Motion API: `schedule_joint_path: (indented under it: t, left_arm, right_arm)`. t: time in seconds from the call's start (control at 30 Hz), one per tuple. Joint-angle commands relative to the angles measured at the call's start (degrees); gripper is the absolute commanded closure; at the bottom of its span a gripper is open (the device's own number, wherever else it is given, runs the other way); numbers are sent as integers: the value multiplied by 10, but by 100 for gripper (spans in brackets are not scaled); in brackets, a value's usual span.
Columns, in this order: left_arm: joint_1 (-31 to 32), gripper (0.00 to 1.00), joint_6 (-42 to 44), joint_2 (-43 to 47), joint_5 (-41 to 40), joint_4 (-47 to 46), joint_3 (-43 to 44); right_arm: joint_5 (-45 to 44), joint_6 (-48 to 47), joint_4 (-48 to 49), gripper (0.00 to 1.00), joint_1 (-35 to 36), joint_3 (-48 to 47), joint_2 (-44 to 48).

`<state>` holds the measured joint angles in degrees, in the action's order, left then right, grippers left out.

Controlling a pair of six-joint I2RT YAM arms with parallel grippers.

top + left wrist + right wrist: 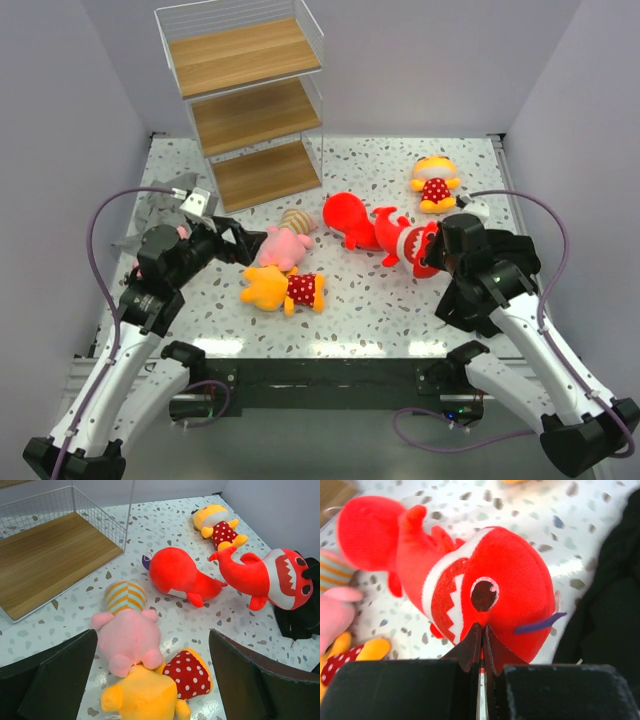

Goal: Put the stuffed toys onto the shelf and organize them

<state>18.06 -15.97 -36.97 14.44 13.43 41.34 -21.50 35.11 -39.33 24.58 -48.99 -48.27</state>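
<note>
Top camera overlooks all — both wrist cameras share one red shark [515,580].

table: white tabletop with dark terrazzo-ish speckles [370,310] under the left gripper [250,243] and right gripper [425,262] | walls: pretty plain pale grey panels [60,120] beyond and either side of them | light: soft glare back behind them, by the black front rail [330,385] | also: crumpled grey cloth [160,205] off left of the left gripper
</note>
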Motion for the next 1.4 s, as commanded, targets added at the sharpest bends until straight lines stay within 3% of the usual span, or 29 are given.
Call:
schedule_joint_path:
  t: [0.0, 0.17, 0.3, 0.43, 0.53, 0.77, 1.0, 1.17, 1.37]
  left_arm:
    - [-1, 2, -13, -7, 38, -18, -1]
    - [-1, 4, -28, -32, 126, -41, 0]
    - [-1, 6, -36, -60, 258, -71, 1]
    - [14, 11, -24, -86, 275, -78, 19]
    - [50, 11, 26, -103, 214, -42, 54]
    - [220, 21, 194, -218, 24, 103, 163]
    - [236, 24, 319, -209, 149, 89, 187]
    - [236, 19, 453, -171, 158, 126, 189]
    - [236, 17, 495, -165, 185, 194, 202]
  right_arm:
    - [212, -159, 119, 100, -1, -23, 12]
    - [385, -205, 159, 100, 0, -41, 3]
    - [502, -225, 187, 100, -1, -50, -29]
    - [615, -187, 191, 100, 0, -67, -73]
    - [623, -174, 183, 100, 0, -70, -84]
    - [629, -140, 191, 100, 0, -65, -80]
    - [641, -139, 160, 100, -1, -77, -75]
    - [644, -138, 158, 100, 1, -81, -72]
    - [635, -141, 152, 100, 0, -86, -83]
